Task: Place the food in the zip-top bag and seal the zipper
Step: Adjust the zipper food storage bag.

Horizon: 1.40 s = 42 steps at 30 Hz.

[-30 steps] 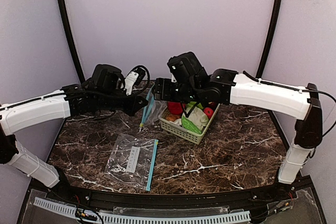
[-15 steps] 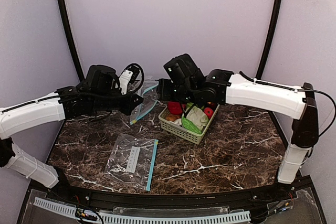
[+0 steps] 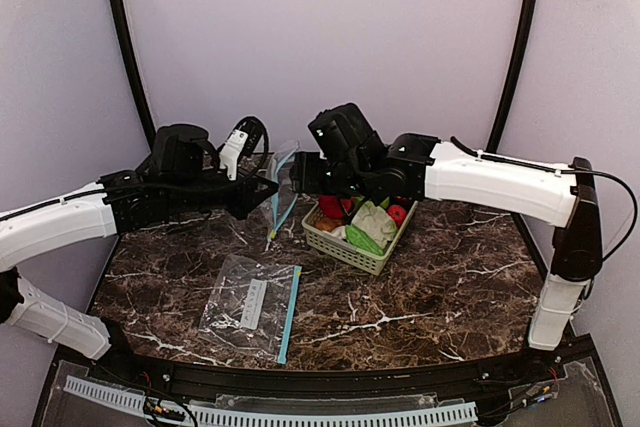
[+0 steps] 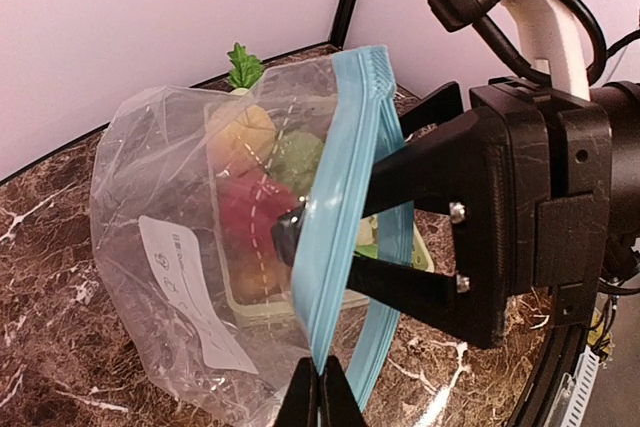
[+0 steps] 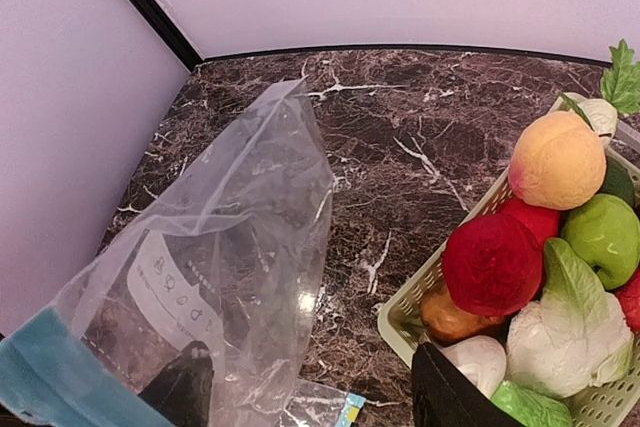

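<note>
The table [image 3: 450, 287] has a dark brown marble top with white veins, and its curved near edge carries a black rim along the bottom of the overhead frame. A flat zip-top bag [image 3: 250, 305] lies on it at lower centre-left. The bag is clear, with a white label in its middle and a blue zipper strip along its right side. A pale green lattice basket [image 3: 340, 247] stands on the top at the centre, up and to the right of that bag and apart from it. In the right wrist view the basket [image 5: 400, 322] sits at lower right and bare marble [image 5: 400, 127] fills the middle.
</note>
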{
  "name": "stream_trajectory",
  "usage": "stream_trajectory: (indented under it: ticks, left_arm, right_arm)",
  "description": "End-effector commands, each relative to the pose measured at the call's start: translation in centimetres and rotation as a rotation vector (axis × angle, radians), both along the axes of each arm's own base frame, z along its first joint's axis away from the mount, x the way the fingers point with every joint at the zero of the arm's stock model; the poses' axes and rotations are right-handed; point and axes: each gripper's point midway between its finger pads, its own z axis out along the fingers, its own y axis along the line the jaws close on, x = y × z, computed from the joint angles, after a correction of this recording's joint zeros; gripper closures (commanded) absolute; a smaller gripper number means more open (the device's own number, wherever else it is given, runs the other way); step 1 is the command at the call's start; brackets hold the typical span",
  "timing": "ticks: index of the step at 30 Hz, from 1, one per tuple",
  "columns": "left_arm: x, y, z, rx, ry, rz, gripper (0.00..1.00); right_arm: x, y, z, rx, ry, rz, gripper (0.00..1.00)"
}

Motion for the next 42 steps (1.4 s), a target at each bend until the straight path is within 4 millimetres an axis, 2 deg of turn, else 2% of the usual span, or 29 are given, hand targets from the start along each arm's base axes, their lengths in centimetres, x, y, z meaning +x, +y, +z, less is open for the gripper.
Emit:
stream_trajectory:
  ticks: [1, 8, 13, 18, 23, 28, 31, 33, 35, 38, 40, 42]
  left_arm:
    - [-1.4, -0.6, 1.7, -0.081, -0.019, -0.062, 0.99]
    - [-1.8, 0.4, 3.4, -0.116, -0.07, -0.04, 0.99]
    - [-1.6, 1.6, 4.5, -0.105, -0.118, 0.004, 0.99]
    - [-1.0, 2.7, 4.9, -0.071, -0.141, 0.061, 0.99]
    - [-0.3, 3.8, 5.0, -0.039, -0.16, 0.127, 0.99]
    - [0.0, 3.8, 4.6, -0.012, -0.152, 0.132, 0.99]
    - [0.1, 3.1, 3.7, 0.011, -0.122, 0.11, 0.99]
    - [0.2, 2.6, 3.1, 0.023, -0.094, 0.095, 0.99]
    - [0.5, 2.2, 2.1, 0.05, -0.059, 0.094, 0.99]
    - [1.7, 2.9, 0.9, 0.109, -0.02, 0.148, 0.99]
    - [2.8, 3.9, 0.1, 0.142, 0.01, 0.191, 0.99]
    - [3.8, 4.8, -0.4, 0.159, 0.034, 0.226, 0.99]
  right_arm:
    - [0.1, 0.8, 0.7, 0.034, -0.018, 0.005, 0.33]
    - [0.6, -0.4, 0.4, 0.005, -0.022, -0.062, 0.36]
    - [0.8, -1.5, 1.4, -0.018, -0.06, -0.085, 0.49]
    - [1.1, -3.0, 2.3, -0.058, -0.099, -0.117, 0.66]
    - [1.5, -4.4, 2.7, -0.086, -0.12, -0.148, 0.68]
    - [1.7, -4.9, 2.5, -0.119, -0.123, -0.148, 0.67]
    - [1.4, -3.5, 3.0, -0.123, -0.134, -0.058, 0.63]
    - [0.7, -1.6, 3.2, -0.129, -0.135, 0.065, 0.54]
    - [-0.9, 0.6, 3.2, -0.11, -0.115, 0.224, 0.47]
    - [-3.1, 2.3, 3.6, -0.071, -0.093, 0.39, 0.34]
    - [-4.7, 2.7, 4.5, -0.032, -0.091, 0.479, 0.21]
    - [-6.2, 2.5, 5.7, 0.008, -0.1, 0.547, 0.16]
